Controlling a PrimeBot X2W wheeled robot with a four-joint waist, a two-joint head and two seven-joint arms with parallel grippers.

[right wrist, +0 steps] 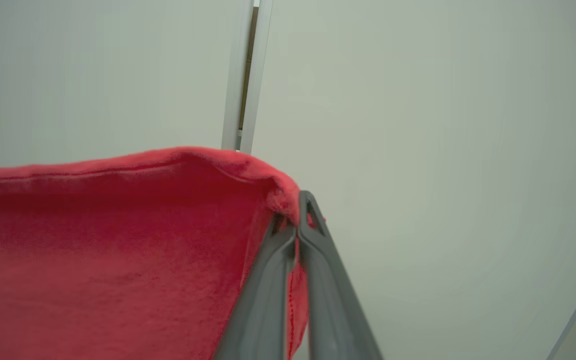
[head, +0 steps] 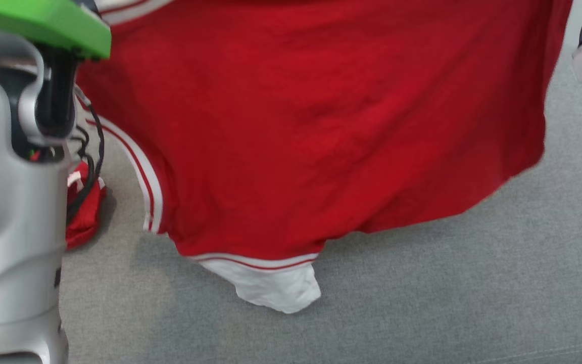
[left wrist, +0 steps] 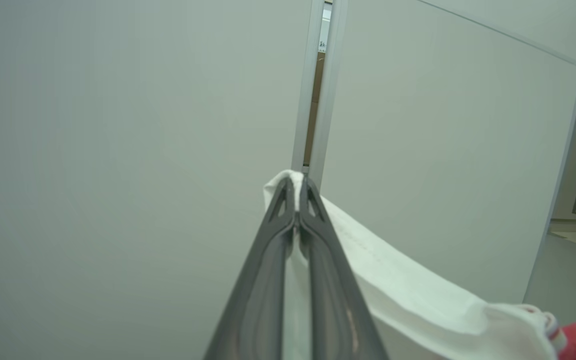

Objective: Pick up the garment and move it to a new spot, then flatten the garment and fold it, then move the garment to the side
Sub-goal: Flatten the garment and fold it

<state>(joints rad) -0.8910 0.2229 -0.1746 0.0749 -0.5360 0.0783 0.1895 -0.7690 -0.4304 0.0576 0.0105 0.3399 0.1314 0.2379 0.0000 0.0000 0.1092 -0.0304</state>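
The left gripper (left wrist: 296, 187) clenches a white edge and the right gripper (right wrist: 295, 215) a red corner of the red fabric garment with white striped trim (head: 321, 126), hanging it spread above the grey cloth surface (head: 473, 293), probably for flattening.

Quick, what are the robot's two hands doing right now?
Left gripper: shut, pinching the white part of the garment.
Right gripper: shut, pinching the garment's red edge.

The garment (head: 321, 126) runs off the top edge; left of it, a pale forearm (head: 13, 202) hides part of a red fold (which part, unclear); its right hem is blurred.
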